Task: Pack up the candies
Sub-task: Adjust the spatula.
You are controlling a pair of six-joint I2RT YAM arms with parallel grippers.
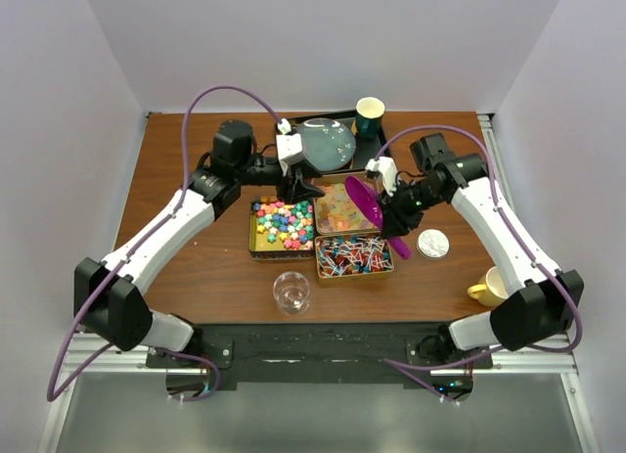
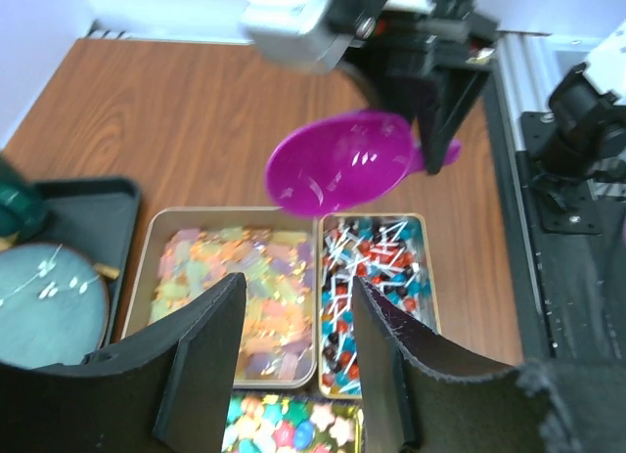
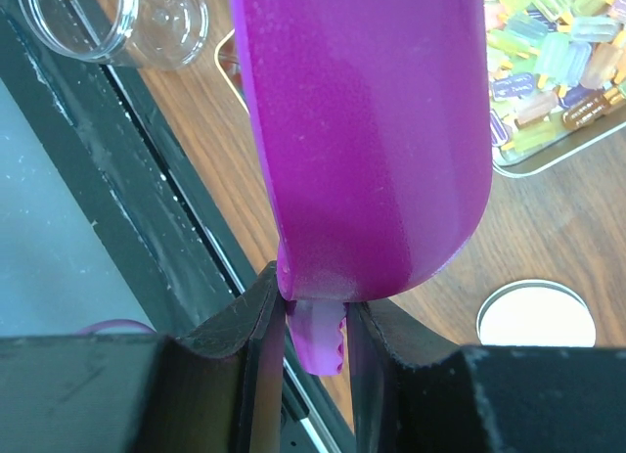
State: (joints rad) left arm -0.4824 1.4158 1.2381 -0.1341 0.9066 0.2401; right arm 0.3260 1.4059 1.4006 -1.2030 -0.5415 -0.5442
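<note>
Three open tins of candies sit mid-table: multicoloured stars [image 1: 283, 226], pale gummies [image 1: 339, 207] and red-blue-white wrapped pieces [image 1: 353, 256]. My right gripper [image 1: 393, 226] is shut on the handle of the purple scoop [image 1: 367, 201], which hangs tilted above the gummies tin. The scoop's bowl looks empty in the left wrist view [image 2: 337, 164]. My left gripper [image 1: 301, 190] is open and empty, hovering above the inner edge of the stars tin; through its fingers I see the gummies [image 2: 240, 292] and the wrapped pieces [image 2: 377, 282]. The right wrist view shows the scoop [image 3: 367, 130] held between the fingertips [image 3: 262, 321].
A clear glass jar [image 1: 291, 292] stands open near the front edge. Its metal lid [image 1: 432, 243] lies right of the tins. A yellow mug [image 1: 489, 289] is at the front right. A black tray [image 1: 364, 159] at the back holds a round plate [image 1: 324, 144] and a teal cup [image 1: 370, 115].
</note>
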